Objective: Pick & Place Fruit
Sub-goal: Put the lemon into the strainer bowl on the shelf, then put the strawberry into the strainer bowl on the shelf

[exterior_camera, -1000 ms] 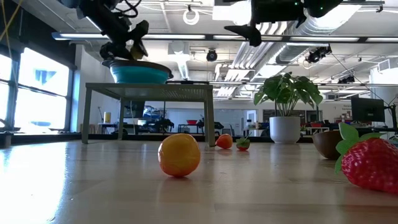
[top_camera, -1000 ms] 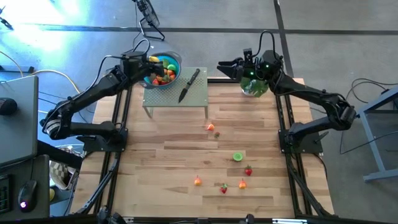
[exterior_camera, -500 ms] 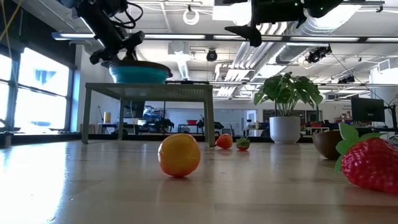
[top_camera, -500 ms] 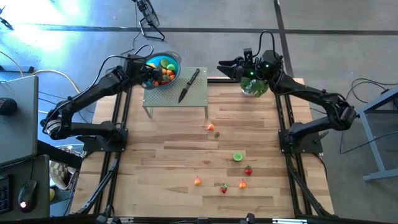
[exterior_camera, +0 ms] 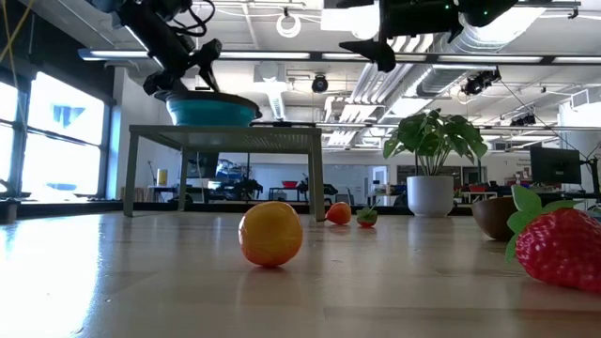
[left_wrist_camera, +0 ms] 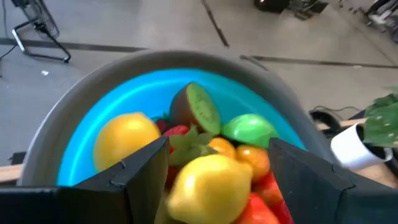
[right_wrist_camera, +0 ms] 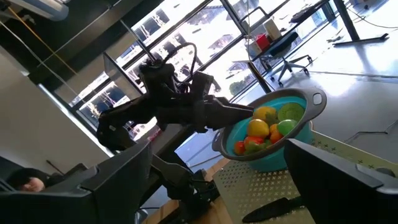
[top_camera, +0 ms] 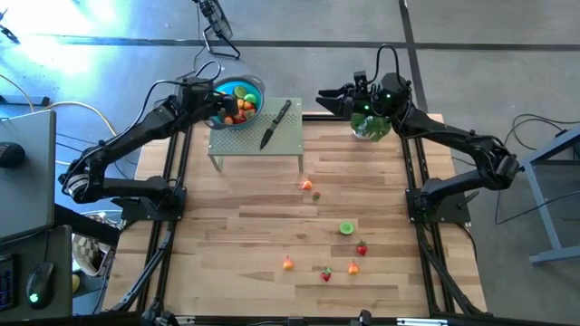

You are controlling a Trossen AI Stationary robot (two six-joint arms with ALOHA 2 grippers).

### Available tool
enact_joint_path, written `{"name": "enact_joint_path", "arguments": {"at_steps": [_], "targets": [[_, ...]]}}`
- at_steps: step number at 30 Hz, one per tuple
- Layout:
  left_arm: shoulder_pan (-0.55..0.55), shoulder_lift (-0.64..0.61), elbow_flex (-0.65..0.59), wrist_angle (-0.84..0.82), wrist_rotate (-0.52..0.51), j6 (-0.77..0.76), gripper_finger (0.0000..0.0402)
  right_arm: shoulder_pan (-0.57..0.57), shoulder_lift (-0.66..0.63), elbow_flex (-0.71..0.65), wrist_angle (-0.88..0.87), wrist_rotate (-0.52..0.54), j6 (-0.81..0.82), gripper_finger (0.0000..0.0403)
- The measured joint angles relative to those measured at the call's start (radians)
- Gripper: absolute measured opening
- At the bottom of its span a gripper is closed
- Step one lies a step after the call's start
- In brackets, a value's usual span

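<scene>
Both arms are matte black, chunky tube links with rounded joints. The right arm [top_camera: 453, 140] has a small green light glowing near its wrist, and the left arm [top_camera: 136, 136] has thin black cables looping off it.

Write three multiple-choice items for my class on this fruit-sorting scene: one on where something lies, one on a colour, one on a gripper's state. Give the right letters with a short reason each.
1. Where does the black-handled knife lie?
A. on the small raised metal table
B. inside the blue bowl
C. on the wooden table beside the strawberry

2. What colour is the halved fruit lying alone on the wooden table?
A. purple
B. green
C. white

3. How is the left gripper over the blue bowl?
A. shut on the knife
B. out of sight
C. open, fingers apart above the yellow lemon

Answers: 1 A, the high view shows it beside the bowl on the raised table. 2 B, it shows bright green. 3 C, the left wrist view shows its fingers spread over the fruit pile.
</scene>
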Motion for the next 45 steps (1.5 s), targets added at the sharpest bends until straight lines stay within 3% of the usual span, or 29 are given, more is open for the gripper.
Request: {"name": "enact_joint_path", "arguments": {"at_steps": [9,23,28,45], "targets": [[0.000,-0.001,0.000,0.171,0.017,0.053,0.0270,0.000,0.000,0.000,0.001,-0.022,-0.026,0.0357],[0.000,-0.002,0.000,0.431,0.405,0.092,0.0209,0.000,0.000,0.000,0.002,-0.231,-0.072,0.0357],[0.000,-0.003,-0.001,0.442,0.427,0.045,0.0203,0.000,0.000,0.000,0.002,-0.266,-0.077,0.0357],[-0.041,-0.003,-0.001,0.441,0.442,0.025,0.0202,0.000,0.000,0.000,0.000,-0.235,-0.072,0.0357]]}}
